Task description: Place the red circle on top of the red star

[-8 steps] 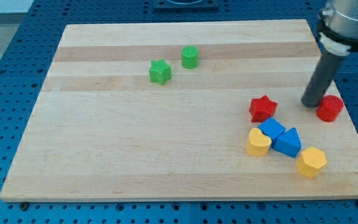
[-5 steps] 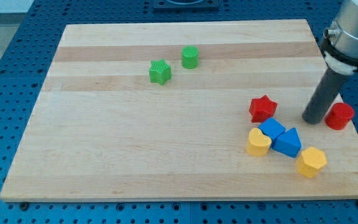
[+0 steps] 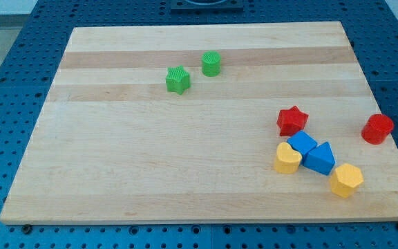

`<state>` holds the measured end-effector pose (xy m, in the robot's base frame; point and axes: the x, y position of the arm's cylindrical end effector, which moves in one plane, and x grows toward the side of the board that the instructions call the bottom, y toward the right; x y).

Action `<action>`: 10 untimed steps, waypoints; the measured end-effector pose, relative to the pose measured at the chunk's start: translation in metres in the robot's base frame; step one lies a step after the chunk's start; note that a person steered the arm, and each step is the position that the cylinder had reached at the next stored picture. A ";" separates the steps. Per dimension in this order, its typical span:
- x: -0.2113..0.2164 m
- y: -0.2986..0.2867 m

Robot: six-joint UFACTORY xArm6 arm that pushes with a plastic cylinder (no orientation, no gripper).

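Green star and green cylinder sit near the board's top edge; two blue blocks and two yellow blocks cluster toward its bottom-right corner.

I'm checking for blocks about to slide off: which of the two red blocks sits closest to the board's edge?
The red circle, alone beside the board's right edge. The red star lies further in, just above the blue and yellow blocks.
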<state>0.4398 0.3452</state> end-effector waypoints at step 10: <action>0.048 -0.064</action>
<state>0.4882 0.2815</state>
